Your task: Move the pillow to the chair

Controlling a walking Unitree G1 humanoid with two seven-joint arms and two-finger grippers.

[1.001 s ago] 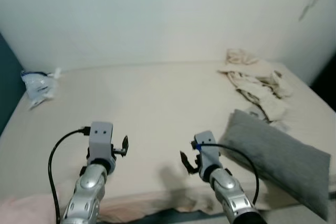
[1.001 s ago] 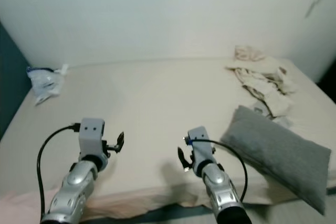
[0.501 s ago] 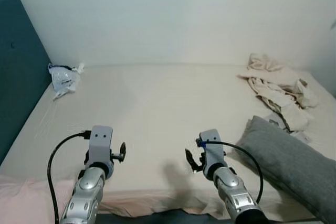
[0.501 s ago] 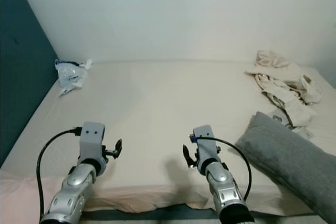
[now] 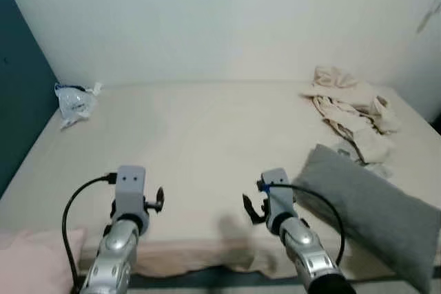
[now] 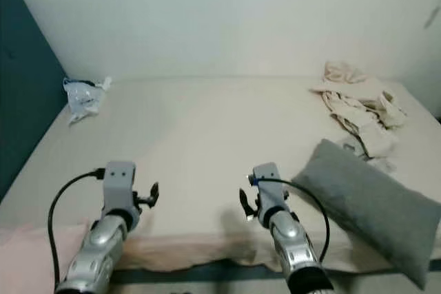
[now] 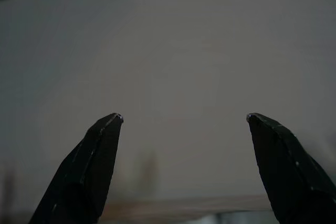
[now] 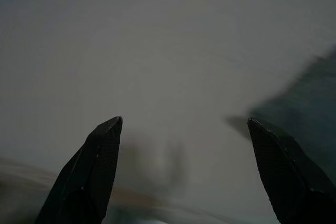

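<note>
Arms first: both silver forearms reach forward over the near edge of the bed (image 5: 207, 142), side by side and well apart, each with a black cable looping back from its grey wrist block. The left gripper (image 7: 184, 121) hangs above bare sheet with its two black fingers spread wide and nothing between them. The right gripper (image 8: 184, 124) is held the same way, fingers wide apart and empty, pointing over pale sheet with a dark grey blur at one side of its wrist view.

The bed takes up most of the scene, covered in a smooth cream sheet that sags in loose folds along the near edge. A plain white wall (image 5: 220, 18) rises behind it, and a dark teal headboard (image 6: 17, 94) stands along the robot's left.

The pillow (image 5: 368, 208) lies on the near right part of the bed, just beside the right arm and not touched by it. It is a long, soft, rectangular cushion in matte grey fabric, set at a slant. Beyond it, toward the far right corner, sits a crumpled heap of beige cloth (image 5: 348, 105). At the far left corner, near the headboard, rests a crinkled clear plastic bag (image 5: 74, 101).
</note>
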